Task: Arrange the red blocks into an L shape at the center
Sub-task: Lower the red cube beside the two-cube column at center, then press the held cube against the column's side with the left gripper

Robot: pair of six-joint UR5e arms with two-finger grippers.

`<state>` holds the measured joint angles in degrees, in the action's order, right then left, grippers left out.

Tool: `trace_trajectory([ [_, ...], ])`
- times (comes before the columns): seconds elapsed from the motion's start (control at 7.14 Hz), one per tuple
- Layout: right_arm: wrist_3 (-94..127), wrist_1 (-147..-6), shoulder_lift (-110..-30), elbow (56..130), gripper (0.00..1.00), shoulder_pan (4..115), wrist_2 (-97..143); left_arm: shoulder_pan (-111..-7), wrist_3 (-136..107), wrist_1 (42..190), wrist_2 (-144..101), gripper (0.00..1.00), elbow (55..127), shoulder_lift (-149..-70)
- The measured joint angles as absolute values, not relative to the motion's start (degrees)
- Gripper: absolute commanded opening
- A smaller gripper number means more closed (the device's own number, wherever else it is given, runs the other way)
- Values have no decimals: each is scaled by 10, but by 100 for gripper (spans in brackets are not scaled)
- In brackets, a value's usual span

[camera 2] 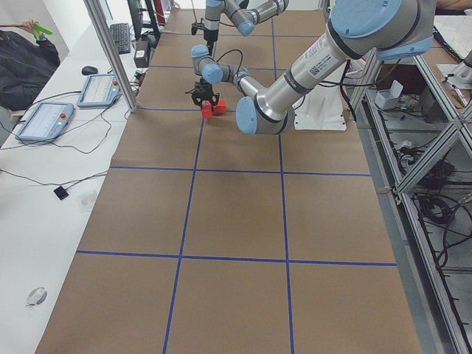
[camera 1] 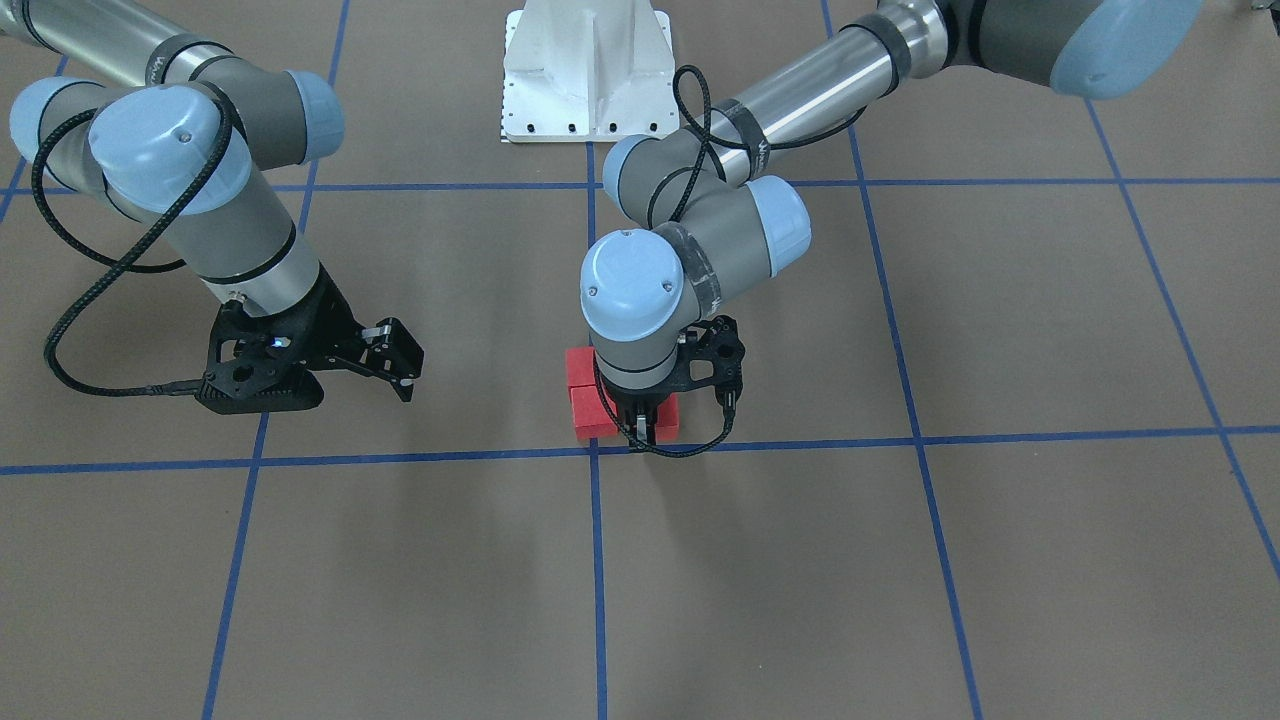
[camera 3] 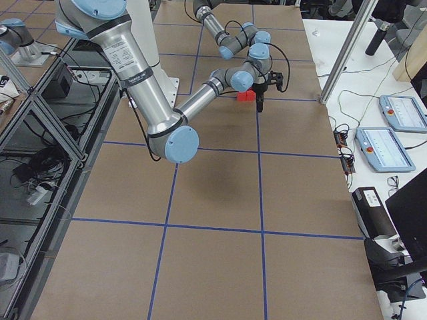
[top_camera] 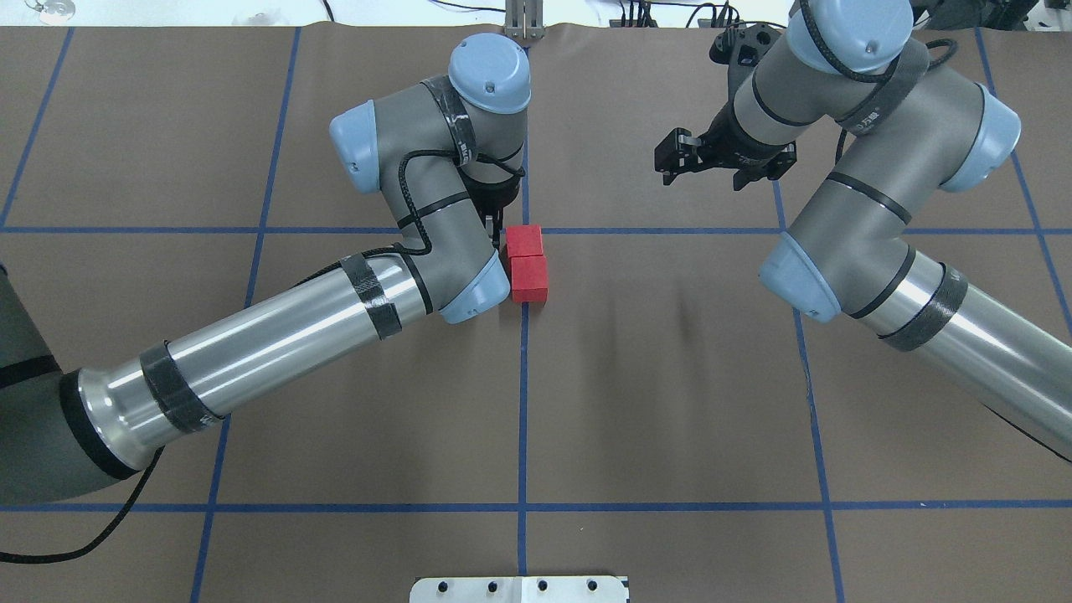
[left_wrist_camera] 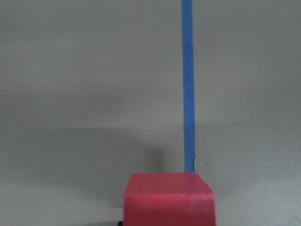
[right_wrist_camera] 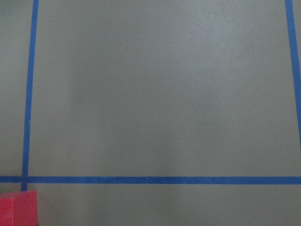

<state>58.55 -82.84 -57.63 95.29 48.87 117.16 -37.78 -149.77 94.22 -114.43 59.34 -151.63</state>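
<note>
Progress: nearly done. red blocks (camera 1: pixel 588 410) sit in an L just by the centre tape crossing (camera 1: pixel 595 452).
3rd block (camera 1: pixel 668 416): beside the pair's far end, under L gripper (camera 1: pixel 640 425).
L gripper: can't tell if pinching (wrist hides fingers).
R gripper (camera 1: pixel 398 358): spread, empty, well apart.
To do: prob. let go, lift off.
Count: 3 blocks, 2 grippers.

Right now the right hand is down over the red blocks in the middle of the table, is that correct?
Not quite. It is the left hand that is down over the red blocks in the middle of the table. The front-facing view shows it, with that arm coming in on the view's right. The right hand is off to the side, apart from them.
</note>
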Motion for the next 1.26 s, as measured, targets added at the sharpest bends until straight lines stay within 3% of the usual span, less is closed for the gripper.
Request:
trace_trajectory([
  [1.26,585,-829,-577,952,99,489,1172,-356,-1503,944,-1143,0,590,-1516],
])
